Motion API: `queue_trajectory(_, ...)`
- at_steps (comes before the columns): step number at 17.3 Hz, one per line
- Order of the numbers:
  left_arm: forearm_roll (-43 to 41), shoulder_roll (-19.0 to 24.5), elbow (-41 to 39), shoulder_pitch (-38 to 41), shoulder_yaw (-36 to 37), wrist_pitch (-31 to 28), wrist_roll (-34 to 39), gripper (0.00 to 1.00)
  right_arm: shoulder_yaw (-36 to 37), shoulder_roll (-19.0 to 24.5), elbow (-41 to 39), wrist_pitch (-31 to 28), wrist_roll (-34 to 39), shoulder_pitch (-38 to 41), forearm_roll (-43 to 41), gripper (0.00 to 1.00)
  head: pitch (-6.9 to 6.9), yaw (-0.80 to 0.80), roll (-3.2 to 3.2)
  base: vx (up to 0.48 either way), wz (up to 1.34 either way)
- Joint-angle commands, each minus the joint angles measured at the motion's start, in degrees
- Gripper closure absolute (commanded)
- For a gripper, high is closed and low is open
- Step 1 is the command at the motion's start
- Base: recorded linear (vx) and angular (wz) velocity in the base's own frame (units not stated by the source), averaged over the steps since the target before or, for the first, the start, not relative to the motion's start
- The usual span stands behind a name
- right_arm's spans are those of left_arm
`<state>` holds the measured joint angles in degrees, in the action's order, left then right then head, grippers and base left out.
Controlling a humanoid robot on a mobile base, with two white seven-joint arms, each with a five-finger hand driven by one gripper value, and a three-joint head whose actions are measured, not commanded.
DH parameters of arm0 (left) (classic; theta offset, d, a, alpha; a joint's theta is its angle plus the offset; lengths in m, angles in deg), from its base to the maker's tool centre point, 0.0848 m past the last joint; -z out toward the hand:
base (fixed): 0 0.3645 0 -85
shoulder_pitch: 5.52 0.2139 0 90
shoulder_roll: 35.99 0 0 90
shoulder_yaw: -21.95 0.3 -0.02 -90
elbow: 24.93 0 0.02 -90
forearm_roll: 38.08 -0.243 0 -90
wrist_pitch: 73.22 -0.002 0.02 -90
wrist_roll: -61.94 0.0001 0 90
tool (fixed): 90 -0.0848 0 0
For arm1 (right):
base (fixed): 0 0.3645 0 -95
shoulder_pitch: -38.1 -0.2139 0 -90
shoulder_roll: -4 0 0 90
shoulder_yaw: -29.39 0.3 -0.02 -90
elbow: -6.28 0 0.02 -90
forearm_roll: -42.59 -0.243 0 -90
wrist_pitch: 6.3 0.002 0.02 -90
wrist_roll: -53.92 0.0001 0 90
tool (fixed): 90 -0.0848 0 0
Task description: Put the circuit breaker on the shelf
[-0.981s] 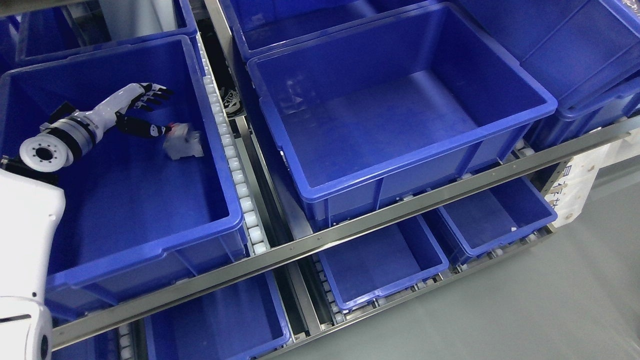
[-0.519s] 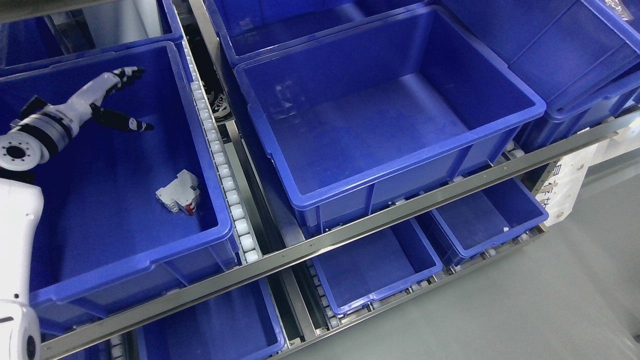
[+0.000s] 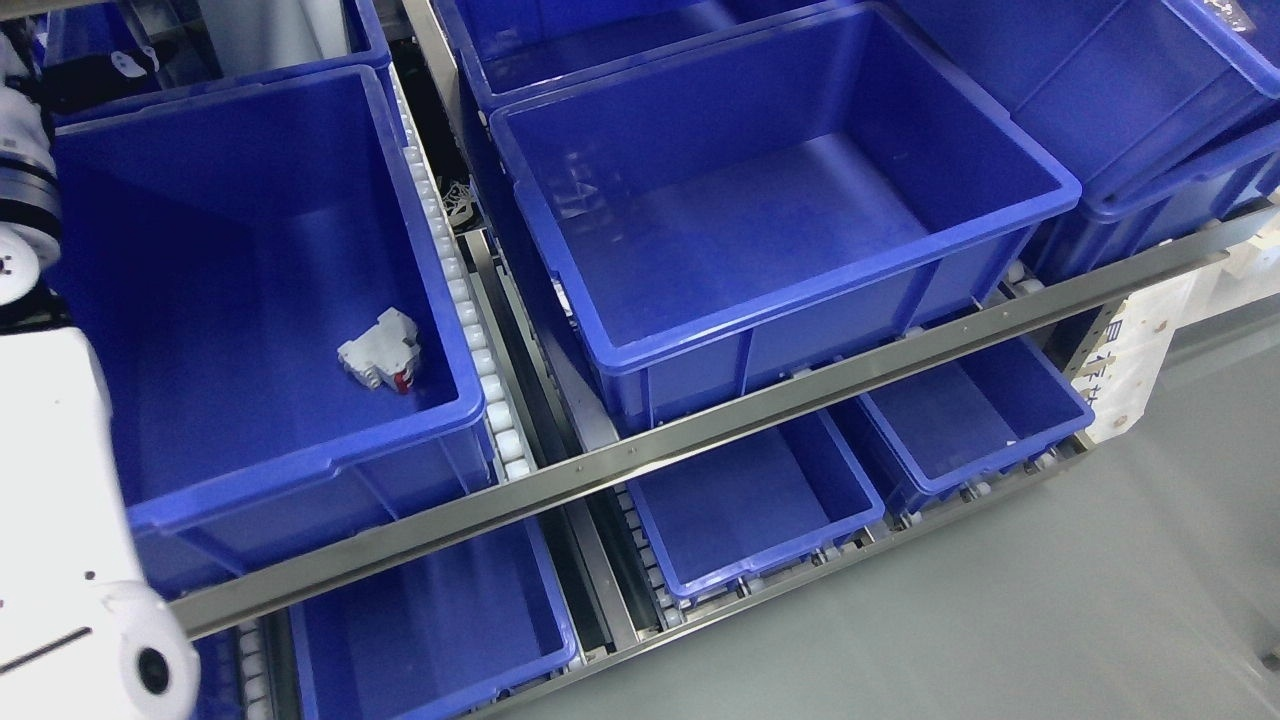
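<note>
A white circuit breaker [image 3: 380,352] with a red lever lies on the floor of the large blue bin [image 3: 300,455] on the left of the upper shelf level, near the bin's front right corner. Nothing touches it. My left arm [image 3: 55,480] rises along the left edge. Its wrist [image 3: 18,180] sits at the bin's far left corner, well away from the breaker. The hand itself is mostly past the frame's top left corner. My right arm is out of view.
A second large blue bin [image 3: 760,330] stands to the right, with more bins behind and at the far right [image 3: 1150,110]. White rollers [image 3: 470,320] run between the two bins. A steel shelf rail [image 3: 800,385] crosses in front, above smaller bins [image 3: 750,500] and grey floor.
The breaker left my left hand and came to rest on the bin floor. The hand opened, then drew back up and to the left, out past the corner. The camera view also shifted.
</note>
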<state>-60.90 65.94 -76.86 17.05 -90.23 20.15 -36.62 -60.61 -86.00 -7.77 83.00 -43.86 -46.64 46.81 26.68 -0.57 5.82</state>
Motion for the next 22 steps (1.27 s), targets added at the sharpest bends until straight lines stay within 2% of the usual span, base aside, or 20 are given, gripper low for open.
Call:
queue_trajectory(1, 3.4, -10.9, -32.7, 11.5, -6.9, -7.6, -1.6, 0.00, -1.1, -1.0, 0.0, -3.8, 0.0, 0.0, 0.0, 0.00, 0.00, 0.00, 0.00, -0.152, 0.03)
queue_trajectory(6, 5.6, -10.9, -40.4, 20.2, -3.9, -8.6, -1.5, 0.00, -1.1, -1.0, 0.0, -3.8, 0.0, 0.0, 0.0, 0.00, 0.00, 0.00, 0.00, -0.166, -0.02)
queue_trajectory(14, 7.2, -10.9, -41.4, 28.1, -0.8, -7.8, -1.1, 0.00, -1.1, -1.0, 0.0, -3.8, 0.0, 0.0, 0.0, 0.00, 0.00, 0.00, 0.00, -0.185, -0.11)
queue_trajectory(22, 9.2, -10.9, -41.3, 30.0, -1.5, -7.9, -1.1, 0.00, -1.1, -1.0, 0.0, -3.8, 0.0, 0.0, 0.0, 0.00, 0.00, 0.00, 0.00, -0.107, -0.10)
